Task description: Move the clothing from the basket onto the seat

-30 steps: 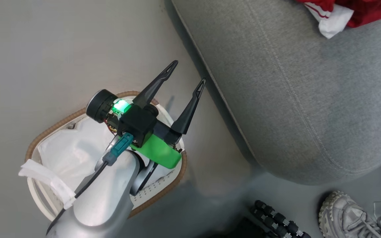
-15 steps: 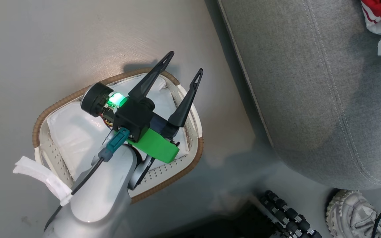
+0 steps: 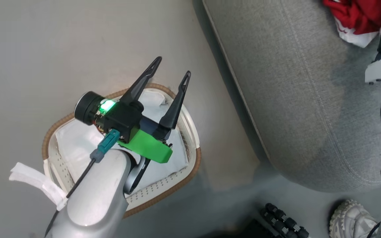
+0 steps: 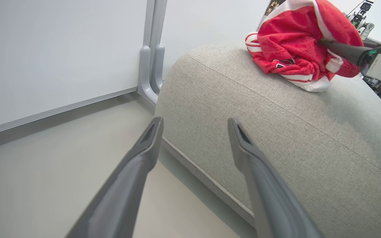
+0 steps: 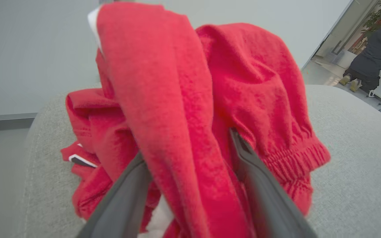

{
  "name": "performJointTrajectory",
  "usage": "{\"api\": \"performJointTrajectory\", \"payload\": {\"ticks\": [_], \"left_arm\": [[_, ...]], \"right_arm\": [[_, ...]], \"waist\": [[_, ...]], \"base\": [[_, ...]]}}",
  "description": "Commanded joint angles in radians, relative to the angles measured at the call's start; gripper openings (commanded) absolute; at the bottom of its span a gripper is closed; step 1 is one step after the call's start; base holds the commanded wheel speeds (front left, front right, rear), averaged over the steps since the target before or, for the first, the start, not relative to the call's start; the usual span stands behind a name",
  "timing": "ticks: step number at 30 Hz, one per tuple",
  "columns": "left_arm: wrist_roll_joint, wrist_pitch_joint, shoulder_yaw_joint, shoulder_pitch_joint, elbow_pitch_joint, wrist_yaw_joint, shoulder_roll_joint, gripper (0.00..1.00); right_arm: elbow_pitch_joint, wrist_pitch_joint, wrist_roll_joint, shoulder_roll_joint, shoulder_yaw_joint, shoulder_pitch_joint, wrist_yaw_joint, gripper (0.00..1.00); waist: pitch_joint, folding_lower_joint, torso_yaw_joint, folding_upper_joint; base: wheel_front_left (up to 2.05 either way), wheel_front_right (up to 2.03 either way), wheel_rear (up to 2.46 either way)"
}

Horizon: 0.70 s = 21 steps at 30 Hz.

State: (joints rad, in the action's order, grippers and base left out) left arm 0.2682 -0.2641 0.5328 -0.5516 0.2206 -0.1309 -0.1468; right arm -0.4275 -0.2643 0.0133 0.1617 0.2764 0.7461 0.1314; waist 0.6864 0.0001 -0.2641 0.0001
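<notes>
Pale grey floor point(image 3: 45, 49), white wall panel point(image 4: 61, 49) behind. The clothing point(image 4: 296, 49) — a red heap with white stripes — lies on the seat point(image 3: 293, 99), well apart from the basket point(image 3: 190, 165). The right gripper point(image 5: 187, 143) is pushed into the heap, fingers wide, a red fold draped between them and apparently not pinched. Likely risk: cloth snags a finger as the arm backs off and drags toward the seat's edge. The left gripper point(image 3: 173, 65) hovers above the basket — fingers wide, holding nothing, forearm rising from lower left.
</notes>
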Motion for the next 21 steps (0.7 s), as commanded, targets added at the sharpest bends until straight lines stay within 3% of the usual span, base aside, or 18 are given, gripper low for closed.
{"api": "performJointTrajectory", "payload": {"ticks": [1,12,21], "left_arm": [[0.007,0.0,-0.015,0.025,0.003,0.0,0.002,1.0],[0.0,0.0,-0.099,0.14,0.021,0.0,0.019,1.0],[-0.036,0.0,-0.203,0.23,0.023,0.0,0.056,1.0]], "right_arm": [[0.009,0.0,0.001,-0.001,0.004,-0.032,-0.001,1.0],[0.072,0.0,0.016,-0.024,-0.045,-0.17,-0.001,1.0],[0.103,0.0,0.053,-0.044,-0.127,-0.259,-0.001,1.0]], "waist": [[-0.07,-0.0001,-0.006,-0.0001],[-0.238,-0.0001,0.01,-0.0001],[-0.332,-0.0001,0.062,-0.0001]], "base": [[0.0,0.0,0.0],[0.0,0.0,0.0],[0.0,0.0,0.0]]}}
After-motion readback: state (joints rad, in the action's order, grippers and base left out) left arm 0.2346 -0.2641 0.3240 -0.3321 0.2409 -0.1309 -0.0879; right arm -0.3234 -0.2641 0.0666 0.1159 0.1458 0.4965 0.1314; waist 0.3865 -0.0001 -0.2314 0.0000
